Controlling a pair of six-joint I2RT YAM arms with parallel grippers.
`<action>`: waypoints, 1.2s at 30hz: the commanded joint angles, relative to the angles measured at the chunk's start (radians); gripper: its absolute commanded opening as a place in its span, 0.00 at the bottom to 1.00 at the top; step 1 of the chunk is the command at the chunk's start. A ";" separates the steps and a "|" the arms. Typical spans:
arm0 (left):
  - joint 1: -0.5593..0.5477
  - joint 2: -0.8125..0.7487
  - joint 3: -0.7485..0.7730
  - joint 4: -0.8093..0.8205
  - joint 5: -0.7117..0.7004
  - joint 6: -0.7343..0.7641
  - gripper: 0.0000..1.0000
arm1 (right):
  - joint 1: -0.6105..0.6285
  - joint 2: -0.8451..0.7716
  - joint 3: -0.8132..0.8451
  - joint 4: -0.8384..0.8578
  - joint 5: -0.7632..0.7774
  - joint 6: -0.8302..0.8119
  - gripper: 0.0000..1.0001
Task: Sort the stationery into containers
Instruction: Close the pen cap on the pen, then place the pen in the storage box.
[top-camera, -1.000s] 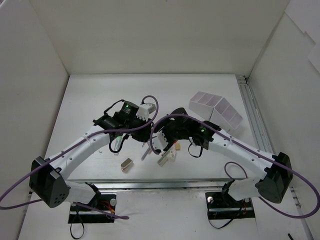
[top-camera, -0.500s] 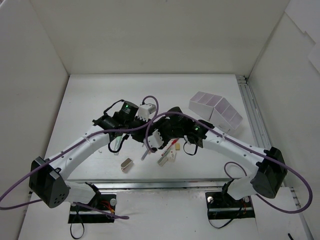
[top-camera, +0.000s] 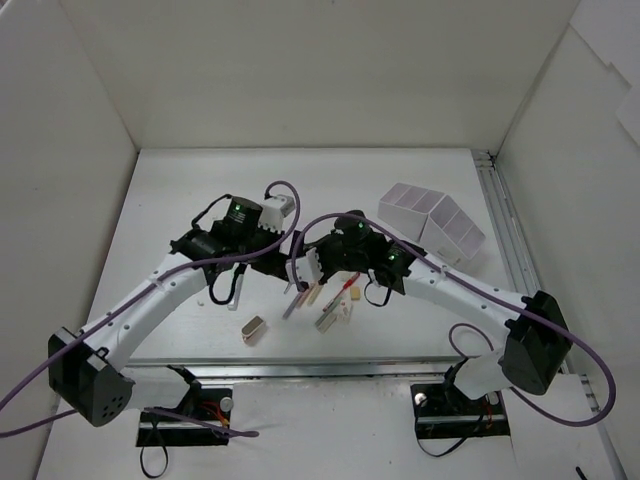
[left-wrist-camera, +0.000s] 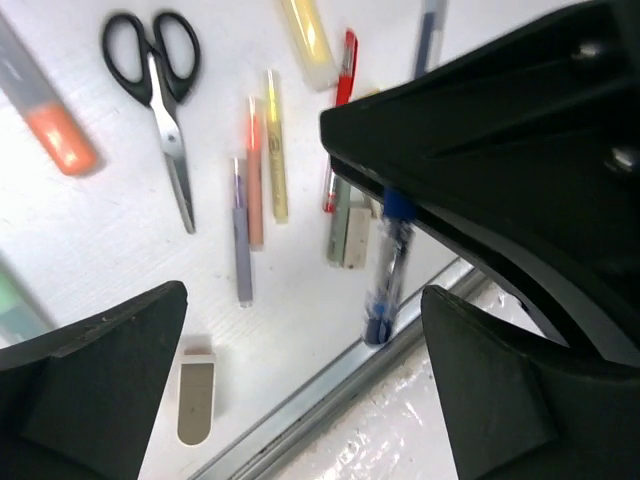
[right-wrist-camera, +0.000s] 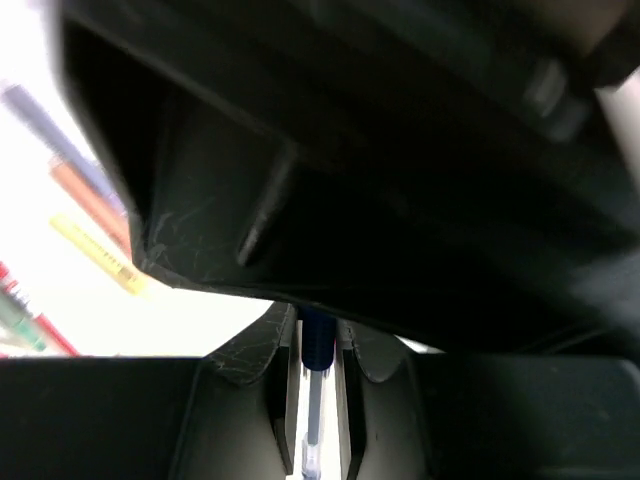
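My right gripper (top-camera: 303, 275) is shut on a blue pen (right-wrist-camera: 315, 410), which hangs tip-down above the middle of the table. My left gripper (left-wrist-camera: 303, 300) stands wide open just left of it with nothing between its fingers (top-camera: 225, 285). Lying on the table are black-handled scissors (left-wrist-camera: 160, 85), an orange marker (left-wrist-camera: 55, 125), a yellow marker (left-wrist-camera: 308, 45), a red pen (left-wrist-camera: 340, 120), thin orange (left-wrist-camera: 255, 180), yellow (left-wrist-camera: 275, 150) and purple (left-wrist-camera: 241, 235) pens, and a beige eraser (left-wrist-camera: 195, 400). The white divided tray (top-camera: 432, 222) sits at the back right.
White walls enclose the table on three sides. A metal rail (top-camera: 500, 230) runs along the right edge, just beyond the tray. A metal strip (left-wrist-camera: 300, 420) marks the near table edge. Purple cables (top-camera: 300, 225) loop over both wrists.
The right gripper moved left and closed on the blue pen. The left gripper opened wide and its wrist swung a little to the left.
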 joint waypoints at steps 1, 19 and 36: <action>-0.034 -0.149 0.053 0.148 0.012 0.028 0.99 | -0.043 0.010 -0.005 0.259 0.002 0.133 0.00; 0.053 -0.392 -0.036 0.192 -0.181 0.029 1.00 | -0.477 0.058 0.035 0.473 -0.248 0.596 0.00; 0.179 -0.328 -0.178 0.261 -0.216 -0.061 1.00 | -0.811 0.213 0.027 0.876 -0.025 1.076 0.00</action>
